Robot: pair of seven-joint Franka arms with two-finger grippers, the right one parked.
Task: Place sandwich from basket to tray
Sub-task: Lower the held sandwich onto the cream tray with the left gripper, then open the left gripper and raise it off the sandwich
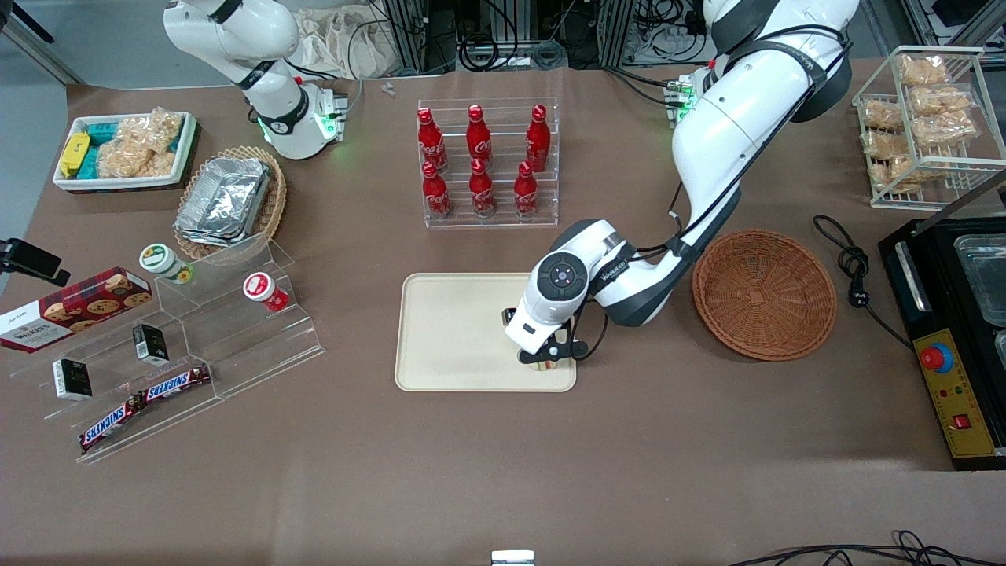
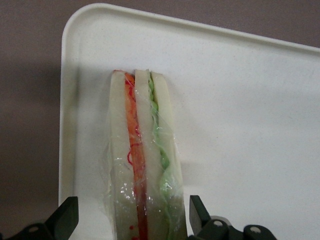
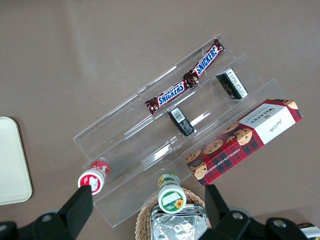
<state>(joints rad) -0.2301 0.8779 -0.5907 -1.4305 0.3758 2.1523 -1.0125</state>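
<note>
A: We log the sandwich (image 2: 142, 160) on the tray (image 2: 240, 100), close to 1 rounded corner. It stands on edge: 3 white bread slices, an orange-red layer and a green layer between them, clear wrap around all.

B: Gripper (image 2: 131, 220)?

A: Directly above the sandwich, at the tray corner nearest the front camera on the working arm's side. We see its 2 fingers (image 2: 65, 217) spread wide, 1 on each side of the wedge, with tray showing in both gaps. Nothing is gripped.

B: From the front?

A: We note the gripper (image 1: 550, 358) low over the tray (image 1: 456, 330), hiding most of the sandwich.

B: Basket?

A: The basket (image 1: 764, 293) sits beside the tray, toward the working arm's end, nothing in it. 6 red bottles (image 1: 481, 161) stand in a clear rack, farther from the camera than the tray.
</note>
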